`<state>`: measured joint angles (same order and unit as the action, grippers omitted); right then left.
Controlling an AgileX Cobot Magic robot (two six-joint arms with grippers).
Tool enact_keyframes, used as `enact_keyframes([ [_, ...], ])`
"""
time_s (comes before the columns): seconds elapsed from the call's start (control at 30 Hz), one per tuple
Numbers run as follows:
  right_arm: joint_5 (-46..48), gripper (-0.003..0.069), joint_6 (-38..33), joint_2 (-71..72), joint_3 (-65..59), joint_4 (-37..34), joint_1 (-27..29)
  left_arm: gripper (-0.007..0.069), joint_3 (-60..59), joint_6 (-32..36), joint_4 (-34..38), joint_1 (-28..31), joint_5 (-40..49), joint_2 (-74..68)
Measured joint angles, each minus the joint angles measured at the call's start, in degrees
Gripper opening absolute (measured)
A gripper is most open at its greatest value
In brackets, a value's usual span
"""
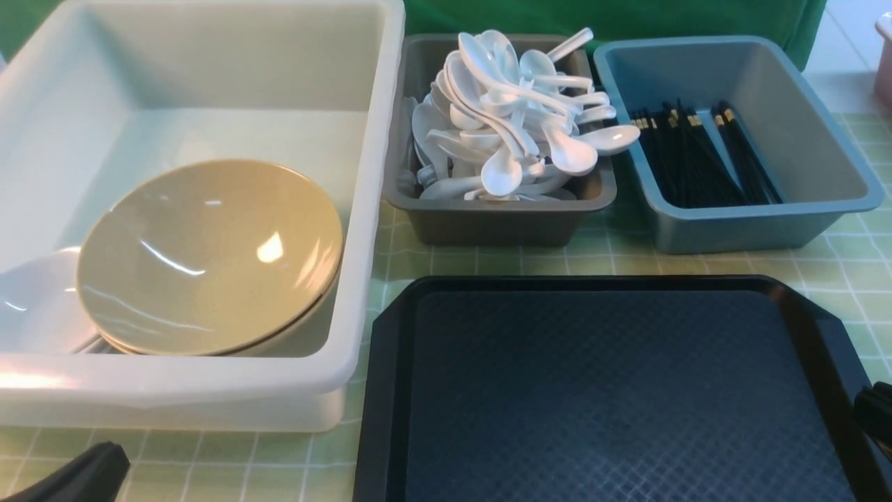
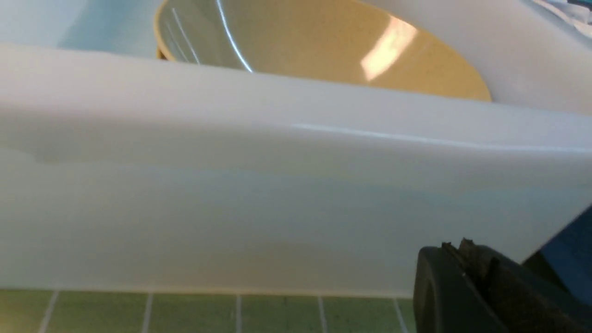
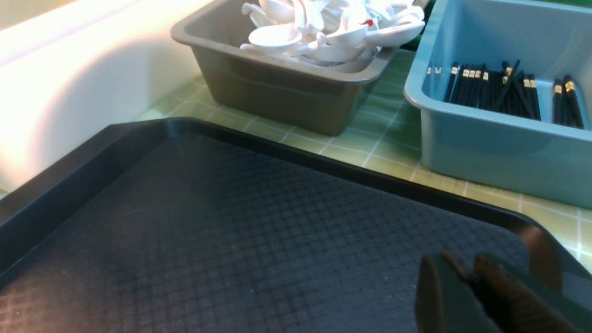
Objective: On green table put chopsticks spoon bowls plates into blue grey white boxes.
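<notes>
Green checked table (image 1: 857,272), tray (image 1: 613,390) bare, 2 glossy tan bowls (image 1: 209,254) stacked at the white tub's (image 1: 209,42) near edge, slippery and breakable so grab by the rim, left gripper (image 2: 467,259) shut empty, right gripper (image 3: 467,277) barely parted, empty.

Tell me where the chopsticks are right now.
In the front view the chopsticks lie in the blue-grey box at the far right of the green table, beside the dark grey box heaped with spoons.
</notes>
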<state>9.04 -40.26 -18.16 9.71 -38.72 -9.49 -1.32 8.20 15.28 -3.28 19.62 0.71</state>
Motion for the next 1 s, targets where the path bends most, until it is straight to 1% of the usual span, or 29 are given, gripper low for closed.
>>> enact_keyframes([
  [0.23,0.0,0.0099,0.0,0.02,0.0,0.0,0.0,-0.0001,-0.14,0.05,-0.49,0.58,-0.68,0.0],
  [0.33,0.0,0.0099,0.0,0.02,0.0,0.0,0.0,-0.0001,-0.14,0.05,-2.87,0.58,-0.87,0.0],
  [0.5,0.0,0.0099,0.0,0.02,0.0,0.0,0.0,-0.0001,-0.14,0.05,-4.37,0.58,-0.89,0.0],
  [1.0,0.0,0.0108,0.0,0.48,0.0,0.0,0.0,-0.0001,-0.14,0.42,-4.62,0.58,-0.94,0.0],
])
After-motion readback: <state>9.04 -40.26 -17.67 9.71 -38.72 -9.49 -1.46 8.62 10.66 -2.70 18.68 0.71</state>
